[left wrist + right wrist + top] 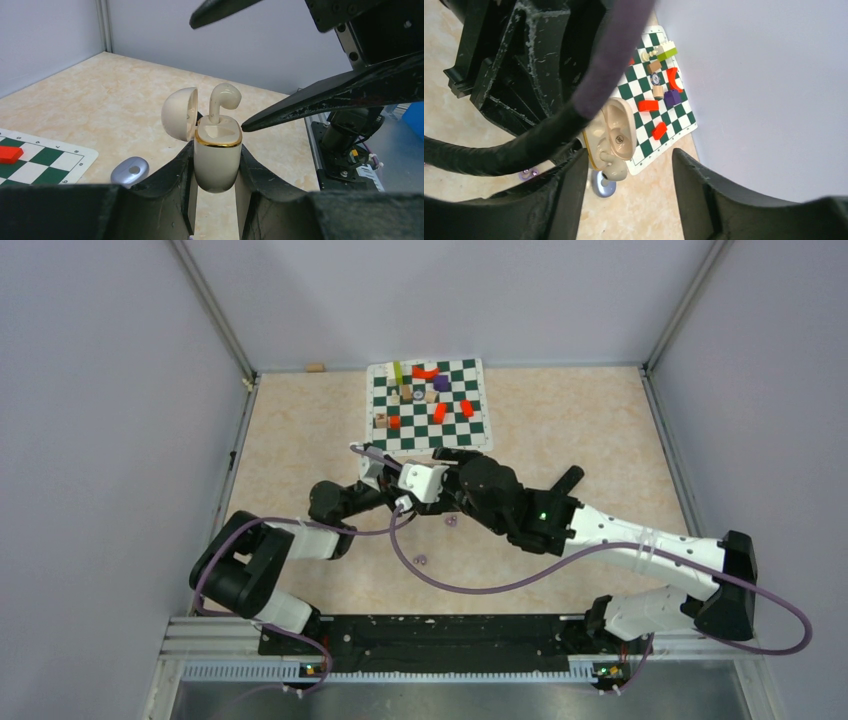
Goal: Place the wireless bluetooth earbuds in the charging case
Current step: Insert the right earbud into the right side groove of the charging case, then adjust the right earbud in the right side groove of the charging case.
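My left gripper (216, 152) is shut on a cream charging case (216, 165) with a gold rim, held upright above the table with its lid (179, 112) swung open. A cream earbud (223, 97) stands with its stem in one socket of the case, its head poking above the rim. My right gripper (630, 159) is open, its fingers (300, 105) spread on either side of the earbud and gripping nothing. One fingertip hovers just beside the gold rim. In the top view the case (425, 480) sits between the two arms at mid-table. Two tiny purple pieces (450, 521) lie on the table nearby.
A lavender oval object (130, 171) lies on the table below the case. A green-and-white chessboard (385, 435) with several coloured blocks lies at the back. A purple cable (480, 585) loops across the near table. Walls enclose the table on three sides.
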### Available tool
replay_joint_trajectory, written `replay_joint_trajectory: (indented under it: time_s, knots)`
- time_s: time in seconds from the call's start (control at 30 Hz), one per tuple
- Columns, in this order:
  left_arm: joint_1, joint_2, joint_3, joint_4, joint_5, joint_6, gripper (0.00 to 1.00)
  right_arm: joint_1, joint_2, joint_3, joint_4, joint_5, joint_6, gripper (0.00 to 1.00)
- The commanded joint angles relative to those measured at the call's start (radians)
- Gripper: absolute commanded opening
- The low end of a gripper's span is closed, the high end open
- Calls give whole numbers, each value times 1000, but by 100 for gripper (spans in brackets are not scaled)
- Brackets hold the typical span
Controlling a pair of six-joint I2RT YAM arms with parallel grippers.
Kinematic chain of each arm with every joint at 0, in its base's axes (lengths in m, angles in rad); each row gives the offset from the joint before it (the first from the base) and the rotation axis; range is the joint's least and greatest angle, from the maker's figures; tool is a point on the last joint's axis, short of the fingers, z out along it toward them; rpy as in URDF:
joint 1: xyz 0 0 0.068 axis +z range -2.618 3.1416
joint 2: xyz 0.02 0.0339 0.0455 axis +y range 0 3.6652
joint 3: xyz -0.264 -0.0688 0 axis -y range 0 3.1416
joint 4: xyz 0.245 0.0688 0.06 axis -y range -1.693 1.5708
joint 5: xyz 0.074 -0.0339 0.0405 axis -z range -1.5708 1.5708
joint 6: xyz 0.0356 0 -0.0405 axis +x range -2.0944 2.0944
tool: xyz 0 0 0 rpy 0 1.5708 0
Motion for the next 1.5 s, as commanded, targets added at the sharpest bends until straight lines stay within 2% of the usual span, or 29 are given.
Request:
replay_joint_trajectory:
  time_s: [0.0,0.17,0.27,0.57,0.83,1.1,1.47]
  knots:
    - [12,-39,33,114,15,-14,0,13,1,95,-36,-8,32,69]
    - [22,-53,35,114,17,-21,0,-4,-2,168,-113,-67,87,84]
    - [24,-57,35,113,22,-24,0,-33,-6,220,-174,-144,138,89]
    - [36,-84,61,113,98,-83,0,-165,-84,270,-235,-290,224,91]
    - [40,-116,104,112,188,-174,0,-216,-200,173,-268,-338,88,94]
    - [40,-118,109,112,205,-183,0,-216,-165,105,-256,-379,65,94]
    - [38,-109,106,112,209,-184,0,-217,-102,138,-226,-441,140,95]
